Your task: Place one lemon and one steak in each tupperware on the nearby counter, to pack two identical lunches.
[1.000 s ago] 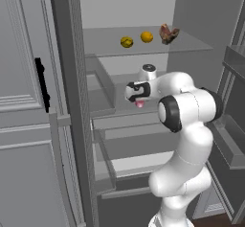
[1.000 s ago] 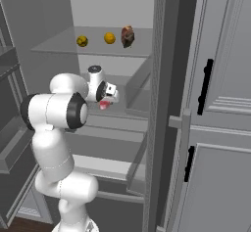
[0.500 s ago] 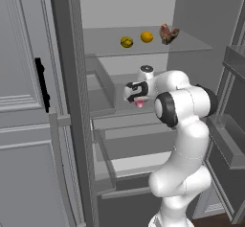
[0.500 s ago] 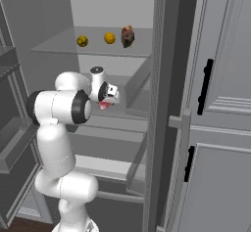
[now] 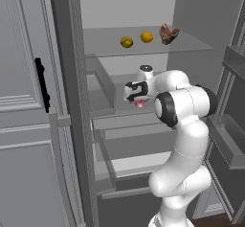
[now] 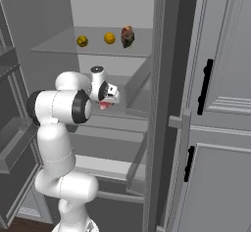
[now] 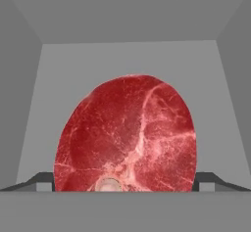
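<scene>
My gripper (image 7: 125,179) stood fully spread, its 2 fingertips (image 7: 41,179) flanking the red steak (image 7: 126,134); grip contact could not be confirmed.

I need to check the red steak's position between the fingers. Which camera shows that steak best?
The hand view: the red steak sits large between the open fingers. Both base views show just a pink sliver under the gripper.

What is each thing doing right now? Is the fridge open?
Fridge door: open.
Gripper: open, a fingertip on each side of the red steak.
Red steak: between the fingertips, not gripped.
Two lemons: resting on the top shelf.
Darker steak: on that shelf, beside them.
</scene>
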Tool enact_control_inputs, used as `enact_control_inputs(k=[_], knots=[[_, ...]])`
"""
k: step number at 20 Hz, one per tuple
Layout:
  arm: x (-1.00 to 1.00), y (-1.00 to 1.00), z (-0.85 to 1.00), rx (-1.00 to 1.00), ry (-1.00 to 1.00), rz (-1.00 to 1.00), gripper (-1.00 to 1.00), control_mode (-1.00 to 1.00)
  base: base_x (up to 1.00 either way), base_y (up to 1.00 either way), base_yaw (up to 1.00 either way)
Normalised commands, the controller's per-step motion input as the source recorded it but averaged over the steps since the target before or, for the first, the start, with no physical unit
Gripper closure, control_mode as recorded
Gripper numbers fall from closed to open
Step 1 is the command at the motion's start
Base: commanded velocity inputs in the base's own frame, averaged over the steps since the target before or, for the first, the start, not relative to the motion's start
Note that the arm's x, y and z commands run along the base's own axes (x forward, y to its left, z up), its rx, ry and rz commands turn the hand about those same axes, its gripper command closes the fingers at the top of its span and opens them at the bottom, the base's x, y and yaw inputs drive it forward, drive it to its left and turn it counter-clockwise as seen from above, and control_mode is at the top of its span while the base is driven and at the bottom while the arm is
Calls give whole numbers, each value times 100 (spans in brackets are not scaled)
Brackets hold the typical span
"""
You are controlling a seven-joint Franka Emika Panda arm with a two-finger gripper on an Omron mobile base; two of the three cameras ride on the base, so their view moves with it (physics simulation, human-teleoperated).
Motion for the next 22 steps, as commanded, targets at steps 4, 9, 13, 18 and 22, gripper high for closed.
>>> enact_control_inputs(k=[4,9,13,18,22], knots=[[0,0,-16,0,1,0,100,-100,0,0,0],[-10,0,-1,0,0,0,100,-100,0,0,0],[-95,0,10,0,-18,0,100,-100,0,0,0],[-100,-2,44,2,-8,1,100,-100,0,0,0],[-100,-4,63,1,2,1,100,-100,0,0,0]])
